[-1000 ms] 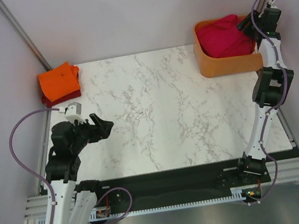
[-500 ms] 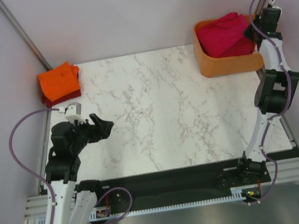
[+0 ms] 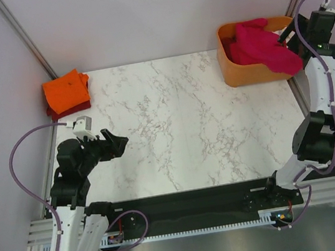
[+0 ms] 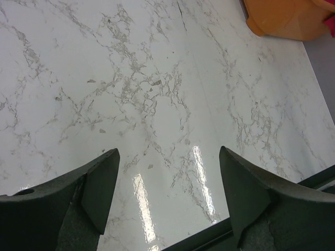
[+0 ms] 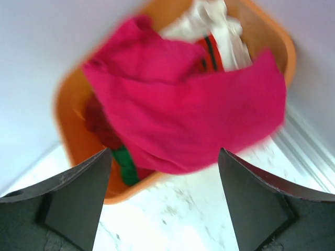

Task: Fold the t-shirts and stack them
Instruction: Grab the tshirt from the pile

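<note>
Two pairs of jaws gape empty: your right gripper (image 5: 163, 154) faces the crimson-pink t-shirt (image 5: 183, 115), slumped straight ahead across the orange tub (image 3: 255, 76); your left gripper (image 4: 168, 152) hovers well away.

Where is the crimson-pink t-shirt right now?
The crimson-pink t-shirt is at the table's far right corner in the top view, heaped in the orange tub and spilling over its right rim, beside the right gripper.
</note>
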Available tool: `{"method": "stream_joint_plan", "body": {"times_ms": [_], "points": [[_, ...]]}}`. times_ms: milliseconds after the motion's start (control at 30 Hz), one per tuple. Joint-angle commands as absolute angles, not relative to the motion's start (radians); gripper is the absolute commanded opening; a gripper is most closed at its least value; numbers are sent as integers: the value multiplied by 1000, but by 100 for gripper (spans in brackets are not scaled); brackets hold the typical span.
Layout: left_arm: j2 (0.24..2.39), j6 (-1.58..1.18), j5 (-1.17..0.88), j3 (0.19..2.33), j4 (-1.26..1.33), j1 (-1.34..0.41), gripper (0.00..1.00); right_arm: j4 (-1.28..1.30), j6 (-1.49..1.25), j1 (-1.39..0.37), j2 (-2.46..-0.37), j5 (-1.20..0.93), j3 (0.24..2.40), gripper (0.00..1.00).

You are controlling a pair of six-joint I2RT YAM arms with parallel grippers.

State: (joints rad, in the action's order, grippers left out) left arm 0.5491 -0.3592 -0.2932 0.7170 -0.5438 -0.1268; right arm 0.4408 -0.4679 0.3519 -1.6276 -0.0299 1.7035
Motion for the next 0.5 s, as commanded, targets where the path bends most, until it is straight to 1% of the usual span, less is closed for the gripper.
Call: {"method": "stream_joint_plan", "body": {"times_ms": [0,100,167,233,267,300,333,367,400,433,467], "points": [[543,-367,-307,736,-534,-135,84,510,-449,356,-1660,2,1649,91],[548,-368,-307,736,-532,-135,84,489,-445,334,-1692,-43,1730,90],[548,-368,-302,736,-532,-133,84,511,-448,330,-1767,-104,1837,89],[548,-368,-298,736,-534,-133,84,564,-451,327,-1828,-117,1900,86],[549,-368,-296,735,-534,-133,84,580,-451,325,-1827,-104,1917,86],[549,-368,-296,736,-534,-135,84,572,-453,322,-1812,-71,1896,85],[552,-368,-296,735,-532,-135,84,539,-454,321,-1742,-42,1850,86],[551,-368,-296,735,-532,-135,84,500,-453,322,-1699,-6,1725,86],[549,-368,-296,736,-532,-135,84,423,-448,322,-1654,27,1659,85],[548,-368,-298,735,-532,-135,84,390,-446,321,-1576,47,1540,84],[546,-367,-298,735,-534,-133,84,365,-442,324,-1551,82,1496,84]]}}
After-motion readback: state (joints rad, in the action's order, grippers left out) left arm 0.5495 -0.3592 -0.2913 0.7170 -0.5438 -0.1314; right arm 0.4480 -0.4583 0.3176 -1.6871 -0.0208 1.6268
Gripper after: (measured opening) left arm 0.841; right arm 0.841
